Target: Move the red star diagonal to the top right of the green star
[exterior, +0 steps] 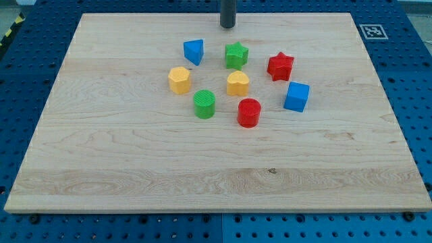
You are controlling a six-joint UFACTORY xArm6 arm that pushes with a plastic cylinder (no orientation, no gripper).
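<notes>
You are looking at a wooden board point(121, 162) holding 8 small blocks, and your landmark is the green star point(236, 55). The red star point(280, 66) sits to its right, slightly lower, apart from it. My tip point(228, 26) rests above the bare board beyond the green star, touching no block; it is a bare rod, so it grips nothing.
</notes>
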